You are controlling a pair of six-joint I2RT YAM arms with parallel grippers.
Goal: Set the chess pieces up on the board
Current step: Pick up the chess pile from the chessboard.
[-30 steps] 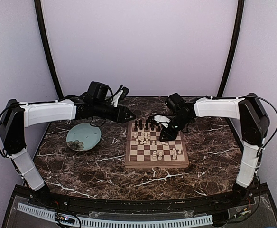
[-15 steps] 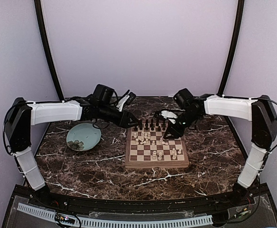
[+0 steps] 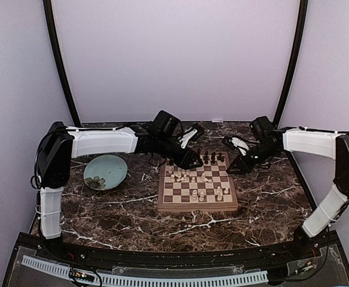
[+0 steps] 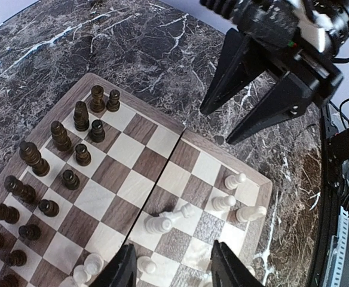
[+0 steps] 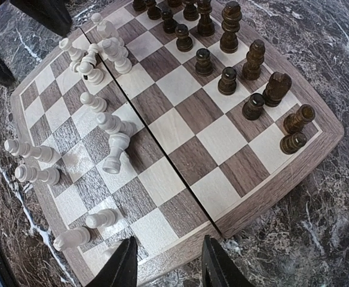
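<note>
The board (image 3: 197, 203) lies mid-table. Dark chess pieces (image 3: 213, 158) stand along its far rows, and cream-white ones (image 3: 192, 177) stand and lie scattered across the middle and near squares. My left gripper (image 3: 193, 162) hovers open over the board's far middle part. In the left wrist view its jaws (image 4: 175, 272) are empty above a toppled white piece (image 4: 168, 220). My right gripper (image 3: 237, 167) hangs open just off the board's far right corner. In its own view its jaws (image 5: 168, 266) are empty over the board's edge (image 5: 240, 212), near a toppled white piece (image 5: 115, 155).
A round pale-teal plate (image 3: 105, 171) with small shapes in it sits left of the board on the dark marble table (image 3: 264, 203). Both arms reach in over the far half of the table.
My left arm has swung right, from near the board's far left corner to over the board's far middle. The right gripper has opened and pulled back right, off the board's far rows.
</note>
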